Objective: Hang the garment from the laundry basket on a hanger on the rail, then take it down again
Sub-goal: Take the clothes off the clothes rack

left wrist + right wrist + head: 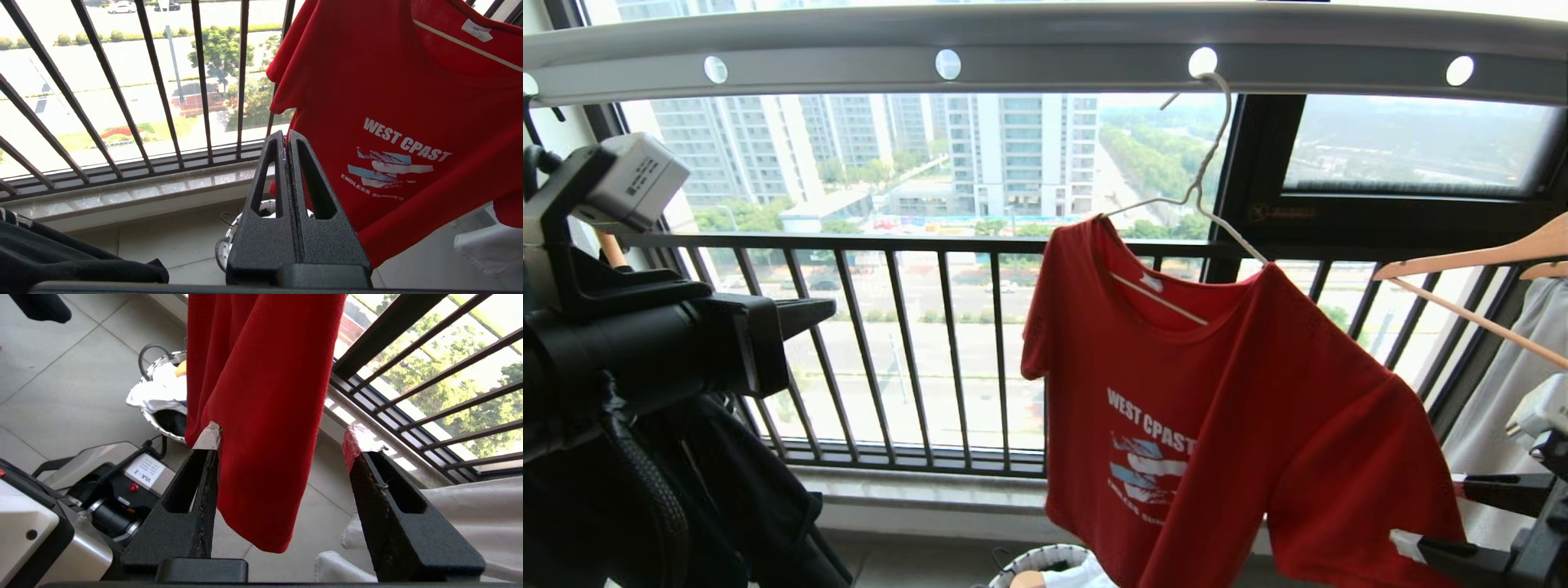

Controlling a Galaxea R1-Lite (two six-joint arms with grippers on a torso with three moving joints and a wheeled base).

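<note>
The red garment hangs on the cream-white hanger, whose hook sits in a hole of the grey rail. My right gripper is open at the shirt's lower right edge. A fold of red cloth hangs between its fingers and brushes the taped fingertip. In the head view the right gripper is at the lower right. My left gripper is shut and empty, held level to the left of the shirt. Below the shirt on the floor stands the laundry basket, partly hidden.
Wooden hangers carry white clothes on the right, close to my right arm. A black garment hangs at the lower left. The dark barred window railing stands behind. My base is on the tiled floor beside the basket.
</note>
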